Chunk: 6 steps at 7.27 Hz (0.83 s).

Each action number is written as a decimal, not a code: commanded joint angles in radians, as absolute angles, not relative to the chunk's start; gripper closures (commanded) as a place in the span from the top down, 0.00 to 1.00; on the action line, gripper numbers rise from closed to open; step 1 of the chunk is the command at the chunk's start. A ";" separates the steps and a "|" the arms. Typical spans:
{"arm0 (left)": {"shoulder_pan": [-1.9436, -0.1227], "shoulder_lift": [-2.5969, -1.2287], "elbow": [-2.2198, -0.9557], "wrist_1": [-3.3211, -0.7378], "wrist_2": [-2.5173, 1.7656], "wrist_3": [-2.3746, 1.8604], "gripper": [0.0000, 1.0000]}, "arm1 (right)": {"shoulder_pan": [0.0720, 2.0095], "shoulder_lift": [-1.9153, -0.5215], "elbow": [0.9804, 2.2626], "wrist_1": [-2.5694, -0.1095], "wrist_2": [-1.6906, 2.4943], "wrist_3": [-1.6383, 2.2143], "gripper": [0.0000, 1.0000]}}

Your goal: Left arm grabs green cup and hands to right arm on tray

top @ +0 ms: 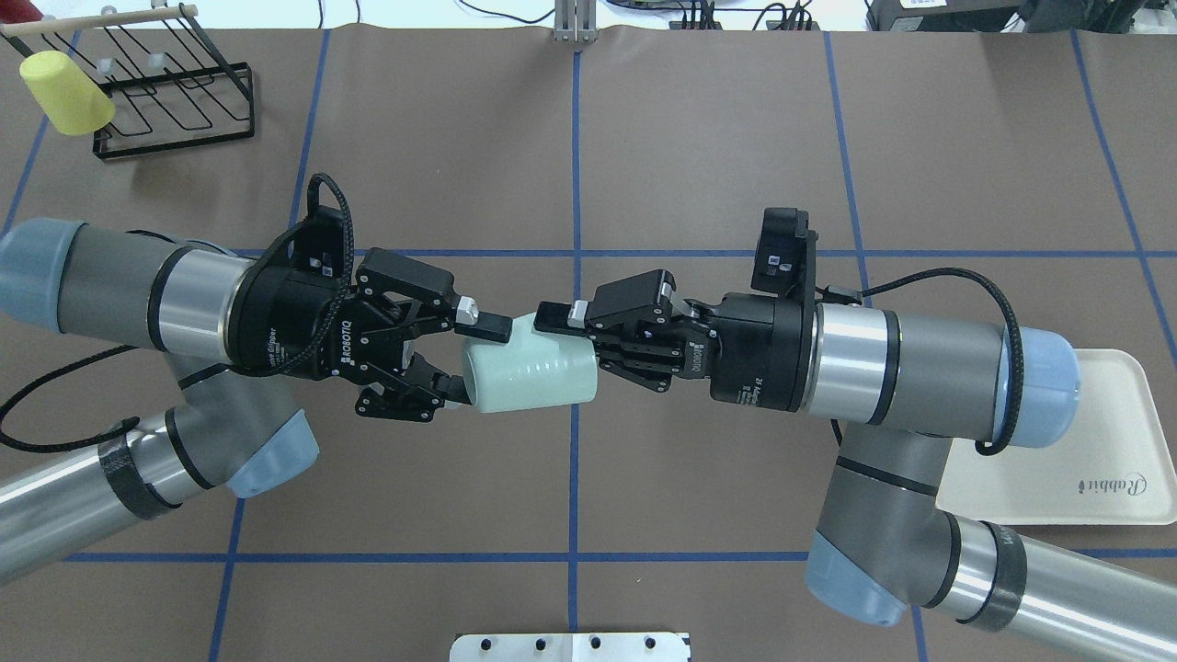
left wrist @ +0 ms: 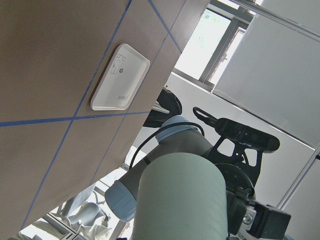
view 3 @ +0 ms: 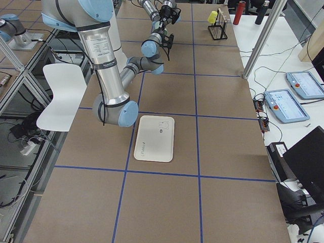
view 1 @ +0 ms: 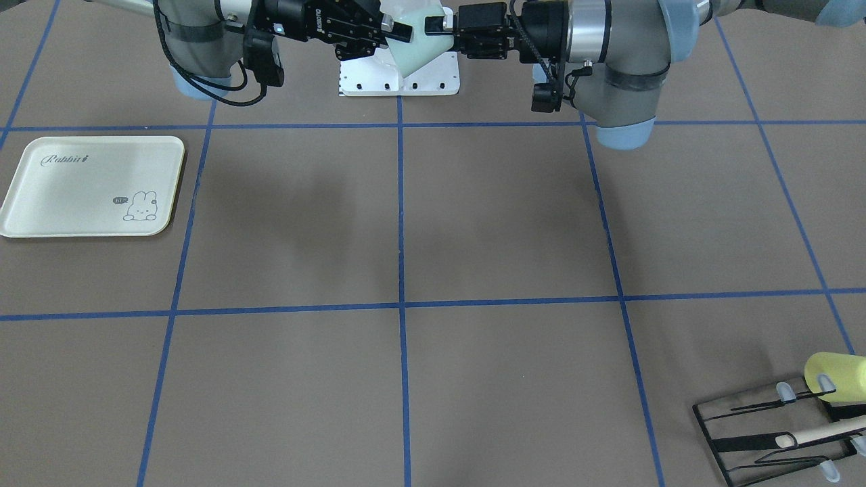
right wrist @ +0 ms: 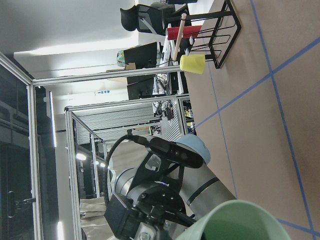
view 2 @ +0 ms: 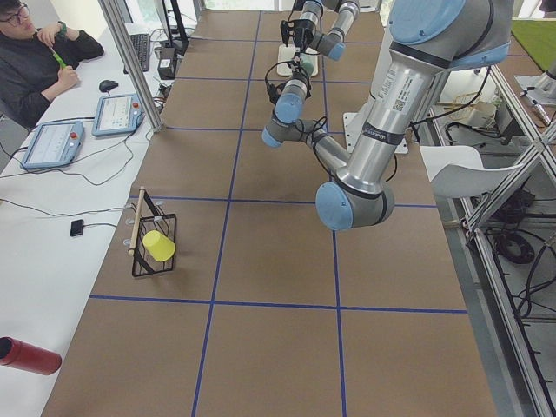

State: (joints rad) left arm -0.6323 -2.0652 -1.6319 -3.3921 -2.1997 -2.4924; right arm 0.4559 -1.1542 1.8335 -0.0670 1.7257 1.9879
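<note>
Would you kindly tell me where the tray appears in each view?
Front-facing: tray, left edge.
Overhead: tray, right edge, partly under right arm.
Exterior left: tray, far end, tiny.
Exterior right: tray, centre.
Left wrist: tray, upper left.
Right wrist: absent.
Shared landmark: blue tape grid.

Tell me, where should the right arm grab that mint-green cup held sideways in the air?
Probably by the wall at its open mouth, coming from the robot's right. The green cup lies sideways in mid-air, mouth toward the right end effector, while the left end effector straddles its base end, so only the mouth end looks free.
</note>
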 commanded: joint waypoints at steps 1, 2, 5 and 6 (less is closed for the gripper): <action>-0.634 -2.075 -1.631 -3.393 -2.198 -2.450 0.58 | 0.456 -1.155 1.833 -0.067 1.727 1.990 0.00; -0.634 -2.074 -1.631 -3.392 -2.198 -2.444 1.00 | 0.456 -1.155 1.835 -0.067 1.727 1.990 0.00; -0.632 -2.074 -1.632 -3.393 -2.198 -2.444 1.00 | 0.460 -1.155 1.838 -0.063 1.730 1.990 0.00; -0.634 -2.071 -1.632 -3.395 -2.198 -2.444 1.00 | 0.466 -1.158 1.838 -0.063 1.739 1.990 0.00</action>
